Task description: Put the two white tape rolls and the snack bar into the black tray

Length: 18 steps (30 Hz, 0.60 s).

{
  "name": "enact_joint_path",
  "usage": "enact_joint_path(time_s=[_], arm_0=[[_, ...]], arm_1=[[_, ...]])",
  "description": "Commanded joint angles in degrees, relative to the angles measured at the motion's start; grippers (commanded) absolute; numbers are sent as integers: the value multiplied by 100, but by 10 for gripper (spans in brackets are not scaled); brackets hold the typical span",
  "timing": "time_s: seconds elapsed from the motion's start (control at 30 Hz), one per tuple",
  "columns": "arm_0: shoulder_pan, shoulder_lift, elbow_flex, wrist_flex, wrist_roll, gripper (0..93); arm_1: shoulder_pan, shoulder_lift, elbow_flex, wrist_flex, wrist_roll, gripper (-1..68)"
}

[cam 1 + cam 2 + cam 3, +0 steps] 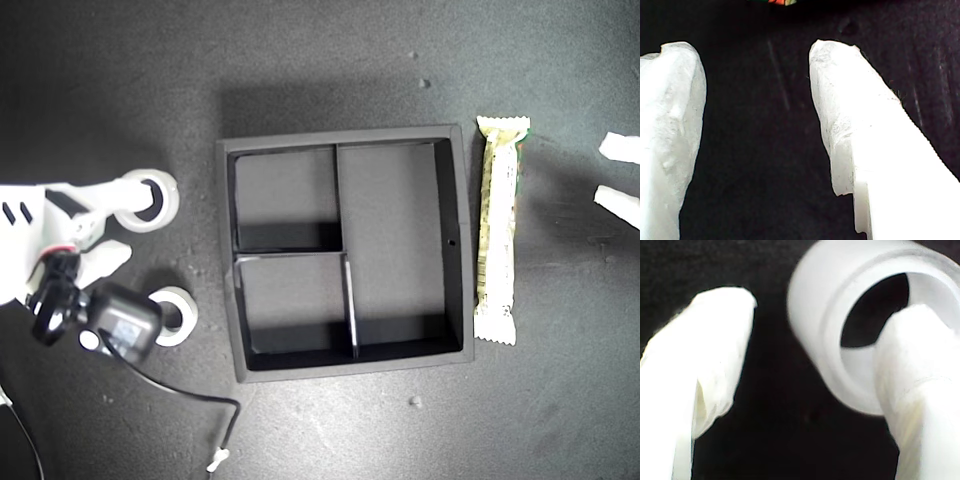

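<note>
My second gripper [815, 385] is spread wide, one finger poked through the open centre of a white tape roll [840, 330] and the other finger outside the ring, so its wall sits between them but is not yet pinched. In the exterior view this roll [150, 200] lies just beyond the black tray [228, 262], on the tray's left-hand side in that view. The second tape roll [176, 315] lies on the same side of the tray, nearer the bottom of that view, partly hidden by the arm's camera. The snack bar [498, 230] lies flat along the tray's opposite wall, just beside it. My first gripper [757, 125] is open over bare dark table, holding nothing. All the tray's compartments are empty. I judge this to be the grasp of the first roll; next the fingers must close on its wall, lift, and carry it over the tray wall.
</note>
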Motion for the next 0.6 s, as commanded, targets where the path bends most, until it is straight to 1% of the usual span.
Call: enact_joint_path(time_s=[0.0, 0.07, 0.17, 0.27, 0.43, 0.57], arm_0=[[9, -211, -220, -70, 62, 180], [-18, -475, -211, -105, 18, 180], [-79, -984, -158, -439, -53, 176], [-343, -1582, -220, -712, -114, 136], [-905, -2030, -308, -729, -53, 58], [-1134, -1925, -352, -694, 167, 2]], arm_1=[[-53, 44, 70, 9, -756, 128], [-53, 44, 62, 0, -747, 127], [-70, 44, 62, -97, -800, 128], [-114, 44, -114, -123, -1134, 135], [-352, -26, -1020, 510, -1916, 164], [-343, -35, -1477, 809, -2153, 184]])
